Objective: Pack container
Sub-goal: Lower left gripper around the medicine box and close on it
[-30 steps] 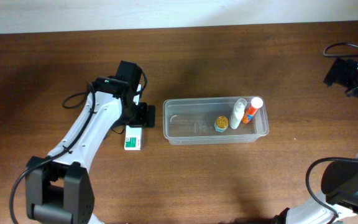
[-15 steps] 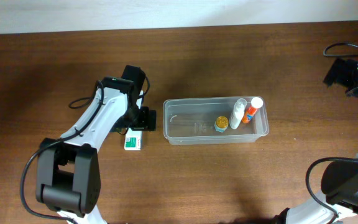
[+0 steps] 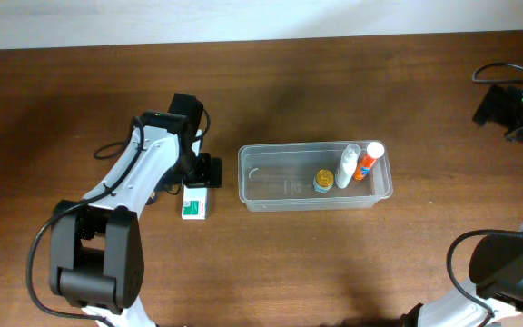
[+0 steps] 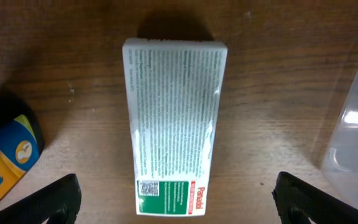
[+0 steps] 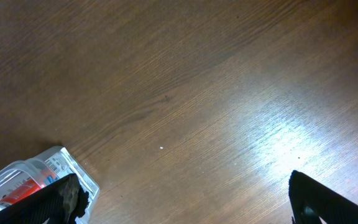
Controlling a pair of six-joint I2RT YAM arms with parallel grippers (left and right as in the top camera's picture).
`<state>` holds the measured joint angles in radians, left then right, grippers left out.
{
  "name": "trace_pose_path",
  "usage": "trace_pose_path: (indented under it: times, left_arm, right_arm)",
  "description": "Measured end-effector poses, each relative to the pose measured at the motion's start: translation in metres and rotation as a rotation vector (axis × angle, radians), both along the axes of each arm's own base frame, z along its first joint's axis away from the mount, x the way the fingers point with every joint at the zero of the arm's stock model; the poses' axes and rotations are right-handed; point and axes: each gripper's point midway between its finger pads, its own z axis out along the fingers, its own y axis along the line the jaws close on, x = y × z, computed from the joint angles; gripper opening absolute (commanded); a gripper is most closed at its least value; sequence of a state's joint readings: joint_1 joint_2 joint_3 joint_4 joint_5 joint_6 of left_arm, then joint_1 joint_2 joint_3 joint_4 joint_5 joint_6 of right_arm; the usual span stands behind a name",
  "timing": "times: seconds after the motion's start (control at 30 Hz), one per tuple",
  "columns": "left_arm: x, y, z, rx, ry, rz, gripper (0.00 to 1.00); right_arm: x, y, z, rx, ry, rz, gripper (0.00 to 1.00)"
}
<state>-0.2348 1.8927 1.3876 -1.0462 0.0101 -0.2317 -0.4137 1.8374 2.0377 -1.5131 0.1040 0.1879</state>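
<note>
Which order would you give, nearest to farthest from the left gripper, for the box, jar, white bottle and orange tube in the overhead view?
1. Green-and-white box, right beside the left gripper.
2. Yellow-lidded jar, inside the container.
3. White bottle, right of the jar.
4. Orange tube, container's right end.

bench (image 3: 271,263): all I'm seeing is dark brown wood, grain running side to side | far edge: pale strip (image 3: 243,18), maybe a wall, can't tell | light: bright glare (image 5: 284,134) on the wood in my right wrist view
</note>
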Motion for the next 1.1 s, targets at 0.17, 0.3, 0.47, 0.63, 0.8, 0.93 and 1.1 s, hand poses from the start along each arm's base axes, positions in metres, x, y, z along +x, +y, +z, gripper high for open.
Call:
trace_pose_path:
  times: [0.17,0.3,0.47,0.63,0.8,0.93,1.1]
  left_arm:
    - [0.003,-0.001,-0.004,-0.004,-0.015,-0.003,0.99]
    - [-0.001,0.000,-0.012,-0.001,-0.008,-0.003,1.00]
    - [-0.008,0.002,-0.017,0.003,0.010,-0.003,0.99]
    - [-0.006,0.002,-0.019,0.001,0.003,-0.003,0.99]
    - [-0.006,0.001,-0.024,-0.001,-0.006,-0.003,0.99]
    - [-0.006,0.002,-0.029,-0.003,-0.013,-0.003,0.99]
    - [-0.009,0.002,-0.035,-0.002,-0.011,-0.003,0.99]
  right_arm:
    - [0.000,0.000,0.000,0.000,0.000,0.000,0.98]
    - [0.000,0.000,0.000,0.000,0.000,0.000,0.98]
    - [0.000,0.000,0.000,0.000,0.000,0.000,0.98]
    - [0.000,0.000,0.000,0.000,0.000,0.000,0.98]
    - [0.000,0.000,0.000,0.000,0.000,0.000,0.98]
    - [0.000,0.000,0.000,0.000,0.000,0.000,0.98]
    - [0.000,0.000,0.000,0.000,0.000,0.000,0.98]
